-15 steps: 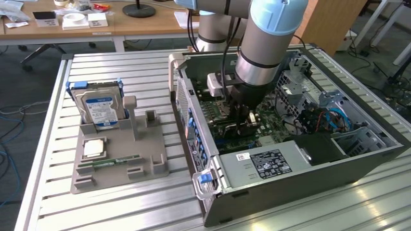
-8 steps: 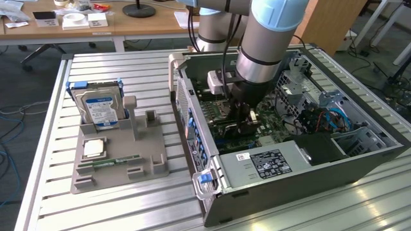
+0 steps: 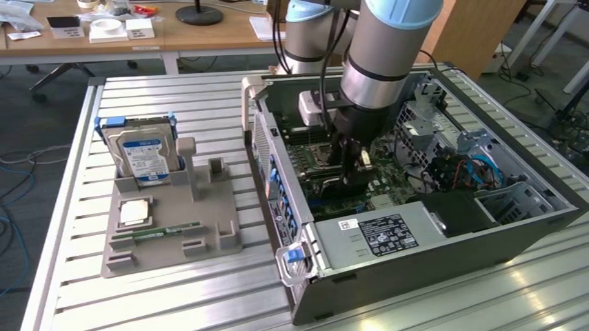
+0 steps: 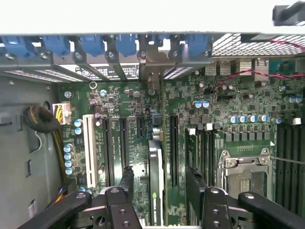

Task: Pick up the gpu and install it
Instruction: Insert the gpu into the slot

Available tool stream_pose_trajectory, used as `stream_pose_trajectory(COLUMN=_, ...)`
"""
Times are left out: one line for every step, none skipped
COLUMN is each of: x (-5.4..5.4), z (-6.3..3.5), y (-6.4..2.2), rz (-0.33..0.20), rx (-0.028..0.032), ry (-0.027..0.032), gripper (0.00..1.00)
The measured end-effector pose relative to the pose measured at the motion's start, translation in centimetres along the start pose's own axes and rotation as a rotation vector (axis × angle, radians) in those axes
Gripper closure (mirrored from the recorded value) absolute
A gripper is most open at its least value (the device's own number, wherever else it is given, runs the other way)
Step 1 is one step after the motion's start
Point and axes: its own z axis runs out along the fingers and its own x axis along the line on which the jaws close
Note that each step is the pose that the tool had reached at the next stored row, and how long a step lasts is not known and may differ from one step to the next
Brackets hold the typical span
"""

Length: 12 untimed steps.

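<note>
Risk imo: gpu (image 4: 156, 181) stands on edge in a mobo slot between the wide-open gripper (image 4: 159, 191) fingers, not gripped; if it's half-seated it could tilt. Containers, exterior view's left to right: gray tray (image 3: 161, 238) w/ hard drive (image 3: 143, 155); PC case (image 3: 442, 255) w/ gpu.

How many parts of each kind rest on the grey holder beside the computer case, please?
Hard drive: 1
Silver square chip: 1
Green RAM stick: 1
Total on the grey holder: 3
</note>
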Motion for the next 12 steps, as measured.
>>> stream_pose_trajectory(x=-0.01, z=-0.18, y=0.00, rz=0.000, rx=0.0000, ry=0.0001, gripper=0.42)
stream_pose_trajectory(x=-0.03, z=-0.36, y=0.00, rz=0.000, rx=0.0001, ry=-0.0001, gripper=0.42)
stream_pose_trajectory(x=-0.04, z=-0.50, y=-0.01, rz=0.000, rx=0.0000, ry=0.0000, gripper=0.42)
stream_pose_trajectory(x=-0.04, z=-0.61, y=-0.01, rz=0.000, rx=0.0000, ry=0.0001, gripper=0.42)
stream_pose_trajectory(x=-0.05, z=-0.70, y=-0.01, rz=0.000, rx=0.0001, ry=-0.0001, gripper=0.42)
stream_pose_trajectory(x=-0.06, z=-0.79, y=-0.01, rz=0.000, rx=0.0000, ry=0.0000, gripper=0.42)
stream_pose_trajectory(x=-0.06, z=-0.84, y=-0.01, rz=0.000, rx=0.0000, ry=-0.0001, gripper=0.42)
stream_pose_trajectory(x=-0.06, z=-0.84, y=-0.01, rz=0.000, rx=0.0002, ry=-0.0003, gripper=0.42)
stream_pose_trajectory(x=-0.06, z=-0.84, y=-0.01, rz=0.000, rx=0.0001, ry=-0.0003, gripper=0.42)
stream_pose_trajectory(x=-0.06, z=-0.84, y=-0.01, rz=0.000, rx=0.0001, ry=-0.0002, gripper=0.42)
stream_pose_trajectory(x=-0.06, z=-0.84, y=-0.01, rz=0.000, rx=0.0001, ry=-0.0002, gripper=0.42)
stream_pose_trajectory(x=-0.06, z=-0.85, y=-0.01, rz=0.000, rx=0.0001, ry=0.0000, gripper=0.42)
